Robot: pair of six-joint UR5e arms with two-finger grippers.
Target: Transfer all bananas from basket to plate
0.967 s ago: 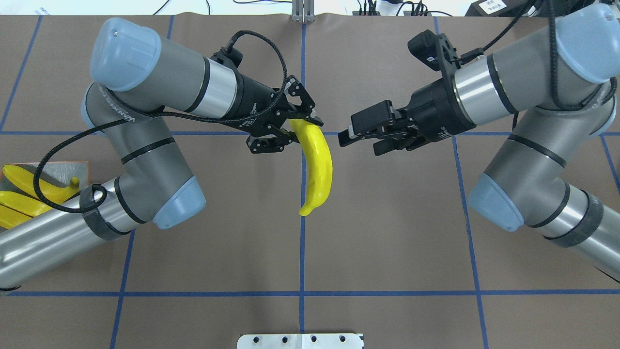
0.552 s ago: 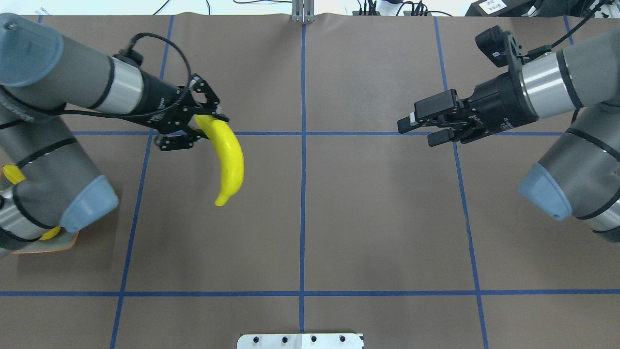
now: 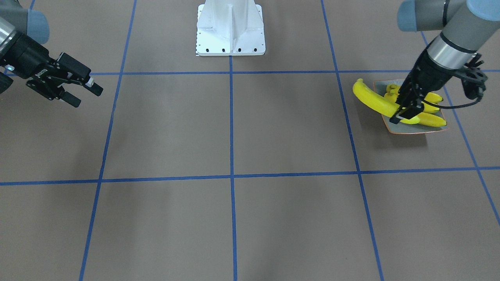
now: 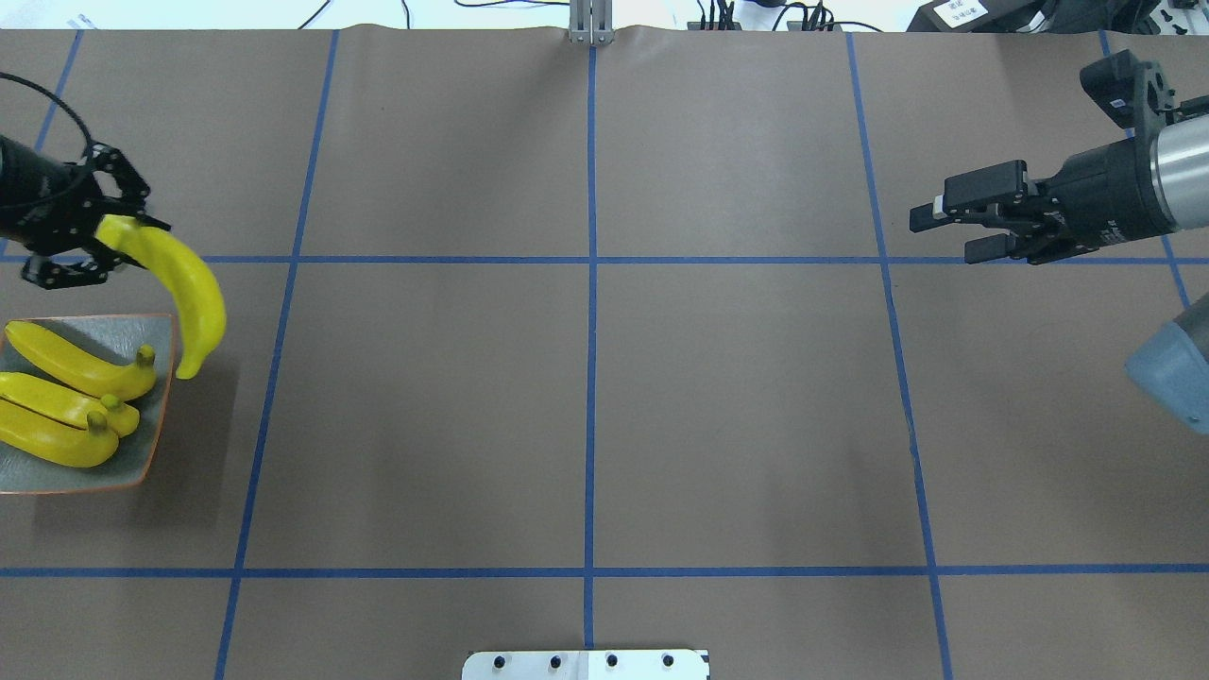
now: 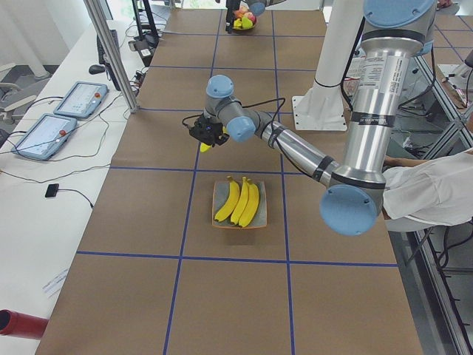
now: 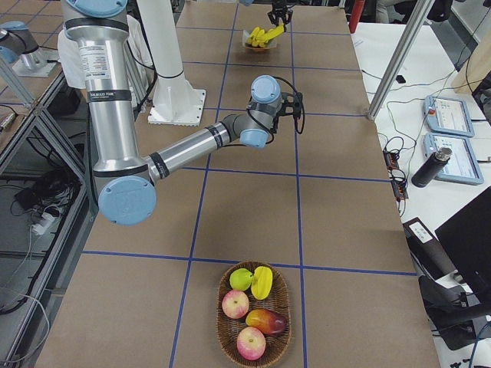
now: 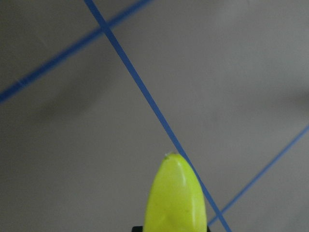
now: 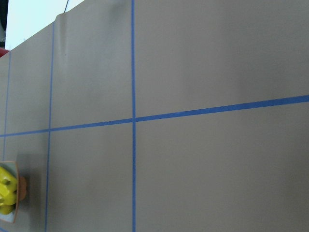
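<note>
At the plate (image 4: pixel 159 332) edge, the left hand (image 4: pixel 90 247) grips a banana (image 4: pixel 189 293) by its end for lowering; the right hand (image 4: pixel 947 236) hangs parted, empty.

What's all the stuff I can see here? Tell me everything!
Plate: one, grey-green with an orange rim, at the table's left end.
Bananas: three, yellow, side by side on the plate.
Held banana: one, yellow, in the air beside the plate.
Basket: one, brown and woven, at the table's right end.
Fruit: five, green, yellow and red, in the basket.
Table: one, brown with blue lines.
Left gripper: black, shut on the held banana.
Right gripper: black, open and empty, over the table.
</note>
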